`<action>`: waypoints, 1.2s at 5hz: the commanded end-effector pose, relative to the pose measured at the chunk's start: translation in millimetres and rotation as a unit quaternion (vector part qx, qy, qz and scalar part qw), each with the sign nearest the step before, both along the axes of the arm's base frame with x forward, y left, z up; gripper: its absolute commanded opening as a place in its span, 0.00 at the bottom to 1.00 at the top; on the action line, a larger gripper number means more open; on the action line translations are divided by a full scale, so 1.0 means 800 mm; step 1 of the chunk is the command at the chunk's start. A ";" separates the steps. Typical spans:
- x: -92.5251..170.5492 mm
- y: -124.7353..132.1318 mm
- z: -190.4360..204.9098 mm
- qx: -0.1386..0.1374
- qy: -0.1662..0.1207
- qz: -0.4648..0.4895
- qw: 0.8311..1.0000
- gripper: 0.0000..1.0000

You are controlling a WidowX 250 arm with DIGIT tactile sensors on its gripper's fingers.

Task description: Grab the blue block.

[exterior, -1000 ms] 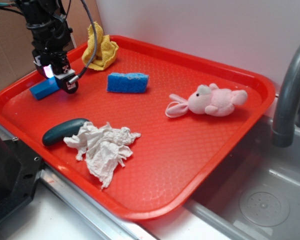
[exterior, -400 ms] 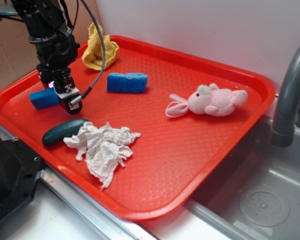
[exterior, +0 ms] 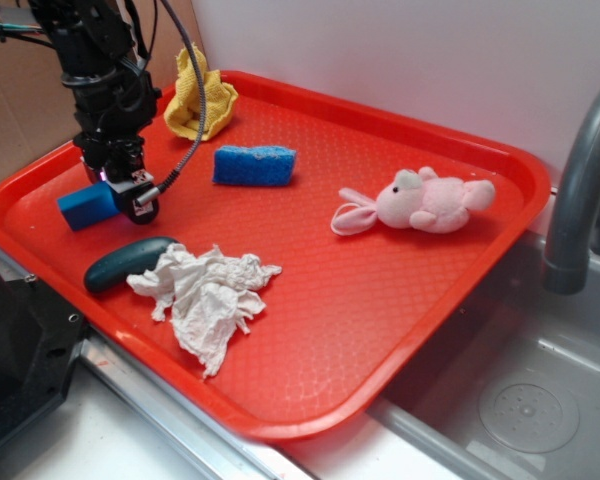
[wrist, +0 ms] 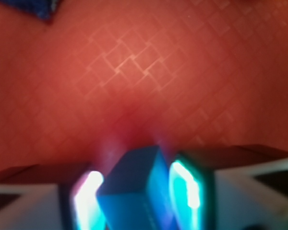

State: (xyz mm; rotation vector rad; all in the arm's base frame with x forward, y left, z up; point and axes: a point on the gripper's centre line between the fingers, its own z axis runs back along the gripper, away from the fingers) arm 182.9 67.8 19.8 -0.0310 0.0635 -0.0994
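We see the gripper (wrist: 137,191) pinching the blue block (wrist: 137,189) between its pads at the bottom of the wrist view; in the exterior view the block (exterior: 88,204) sits at the left of the red tray (exterior: 400,300), near the blue sponge (exterior: 254,165)

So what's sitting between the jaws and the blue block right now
Nothing lies between them: in the wrist view the blue block already sits between the two jaws of the gripper, with only bare red tray beyond.
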 end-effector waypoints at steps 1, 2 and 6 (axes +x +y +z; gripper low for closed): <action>0.020 0.000 0.046 0.020 -0.014 0.025 0.999 0.00; 0.033 -0.029 0.110 0.007 -0.068 0.077 0.995 0.00; 0.038 -0.068 0.303 0.002 -0.098 0.116 0.988 0.00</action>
